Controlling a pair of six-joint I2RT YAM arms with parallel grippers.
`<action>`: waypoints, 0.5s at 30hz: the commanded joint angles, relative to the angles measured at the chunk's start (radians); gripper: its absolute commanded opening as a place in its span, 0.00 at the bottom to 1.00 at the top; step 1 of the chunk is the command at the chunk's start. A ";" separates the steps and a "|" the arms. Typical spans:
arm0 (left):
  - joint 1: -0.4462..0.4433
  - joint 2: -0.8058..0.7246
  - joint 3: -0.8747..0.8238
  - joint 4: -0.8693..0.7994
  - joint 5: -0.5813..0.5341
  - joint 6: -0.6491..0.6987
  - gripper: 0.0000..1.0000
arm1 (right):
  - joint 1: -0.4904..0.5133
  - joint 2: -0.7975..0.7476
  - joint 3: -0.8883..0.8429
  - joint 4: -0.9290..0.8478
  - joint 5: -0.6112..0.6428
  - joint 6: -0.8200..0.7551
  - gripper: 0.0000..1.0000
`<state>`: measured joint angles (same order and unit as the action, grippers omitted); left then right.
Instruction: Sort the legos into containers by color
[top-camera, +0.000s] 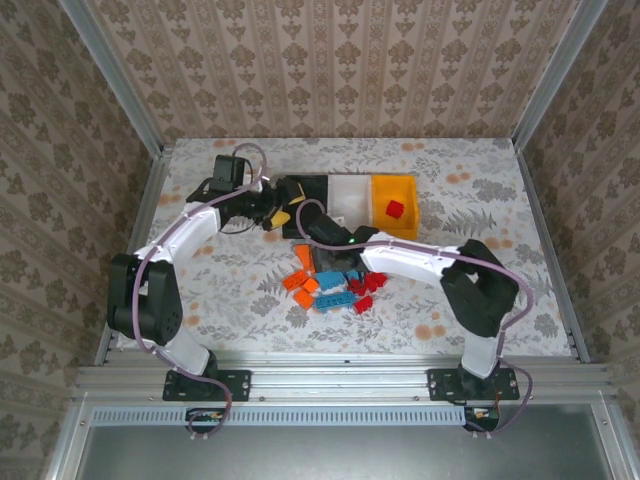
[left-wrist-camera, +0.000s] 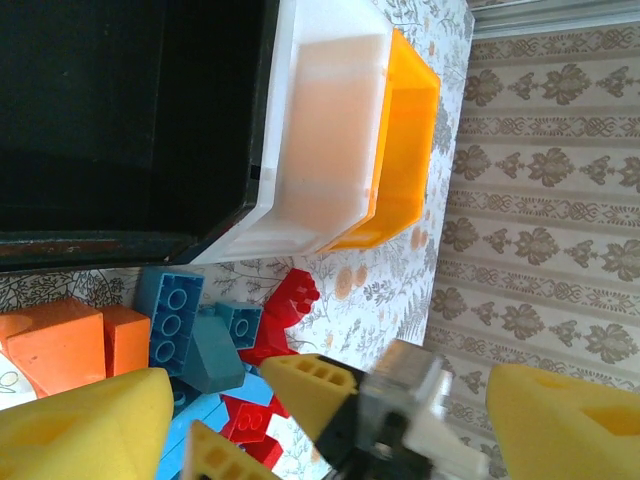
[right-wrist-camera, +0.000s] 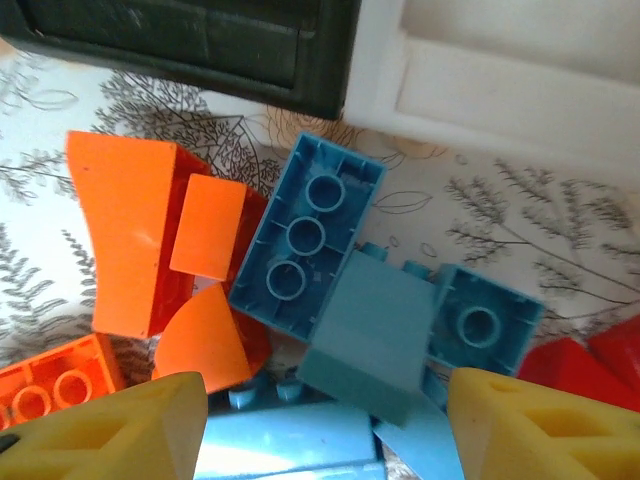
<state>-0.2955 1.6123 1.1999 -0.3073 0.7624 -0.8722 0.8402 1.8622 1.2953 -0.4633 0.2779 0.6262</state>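
Observation:
A pile of legos (top-camera: 330, 284) in orange, blue and red lies on the table in front of the containers. The black bin (top-camera: 303, 193), white bin (top-camera: 350, 199) and yellow-orange bin (top-camera: 396, 193) stand side by side. One red lego (top-camera: 395, 209) lies in the yellow-orange bin. My right gripper (right-wrist-camera: 325, 430) is open low over blue legos (right-wrist-camera: 370, 335), with orange legos (right-wrist-camera: 130, 240) to their left. My left gripper (left-wrist-camera: 330, 430) is open by the black bin (left-wrist-camera: 120, 110), holding nothing. The right gripper's yellow fingers (left-wrist-camera: 315, 390) show between the left gripper's own.
The white bin (left-wrist-camera: 325, 130) looks empty inside. The two arms sit close together at the pile's left end, near the black bin's front corner. Bare patterned tabletop (top-camera: 500, 200) stretches to the right of the bins, with walls around the table.

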 joint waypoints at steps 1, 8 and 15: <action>0.002 -0.004 -0.008 -0.014 -0.011 -0.005 0.84 | 0.008 0.042 0.048 -0.039 0.041 0.061 0.64; 0.003 -0.010 -0.011 -0.010 -0.005 -0.015 0.84 | 0.006 0.069 0.028 -0.012 0.052 0.085 0.57; 0.005 -0.012 -0.011 -0.011 -0.007 -0.013 0.84 | 0.005 0.106 0.063 0.000 0.058 0.098 0.50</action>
<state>-0.2951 1.6123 1.1999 -0.3073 0.7586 -0.8726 0.8433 1.9450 1.3243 -0.4660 0.3134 0.7021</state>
